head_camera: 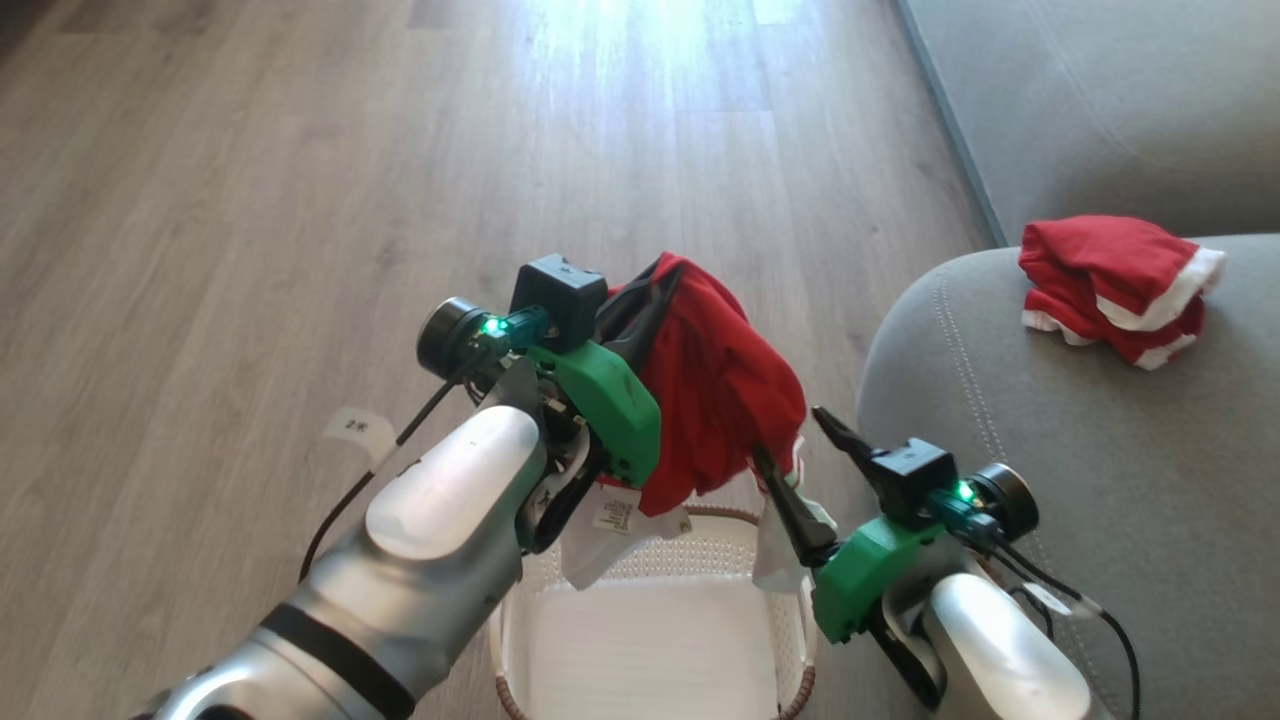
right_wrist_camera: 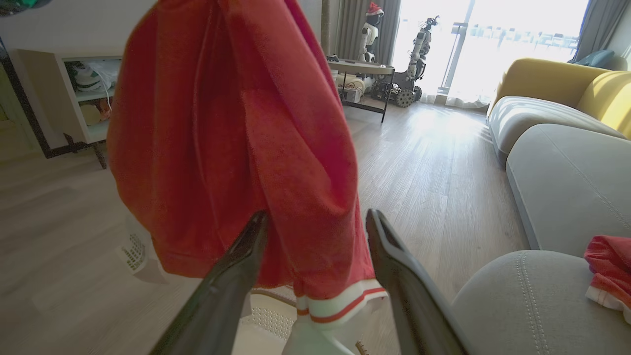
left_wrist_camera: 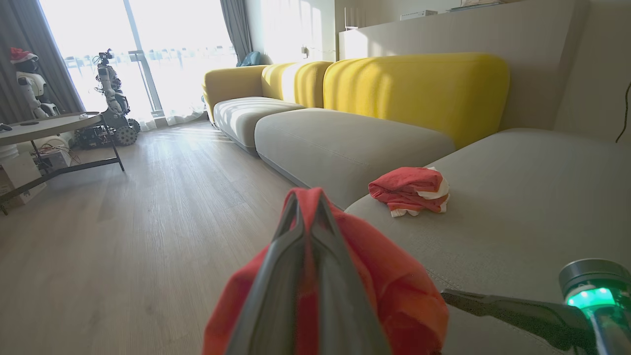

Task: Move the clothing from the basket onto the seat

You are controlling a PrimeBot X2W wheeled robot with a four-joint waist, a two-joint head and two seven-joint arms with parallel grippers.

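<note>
Dark fingers of the left gripper (head_camera: 665, 272) pinched tight on the top fold of a bright red soft-fabric garment with white trim (head_camera: 720, 390). It hangs free from that pinch, above the small white perforated plastic basket with brown woven-look rim (head_camera: 700, 553). In the head view the cloth's long axis runs from the pinch at 12 o'clock down to the white hem and care label at 6. The hem dangles just over the basket's far rim.

The right gripper (head_camera: 790, 440) has its fingers spread wide, nothing clamped. It sits at 4 o'clock from the hanging garment, near its lower edge. The right wrist view puts red cloth and striped cuff between and beyond the two fingers; whether they touch cannot be told.

The large grey fabric-upholstered sofa with stitched seams (head_camera: 1100, 480) lies at 3 o'clock from the held garment, its rounded cushion edge near the basket's right side. The right arm is nearer it, but the left arm has the load, so the carry likely passes to the right gripper. Judged risk: the trailing hem snags on those open fingers.

A second crumpled red garment with white trim bands (head_camera: 1110, 285) rests on the sofa cushion at 2 o'clock from the left gripper, well apart.

Basket: visible bottom is bare white, near corners cut off by the picture's bottom edge. Judged: last piece in hand, placement not yet done
</note>
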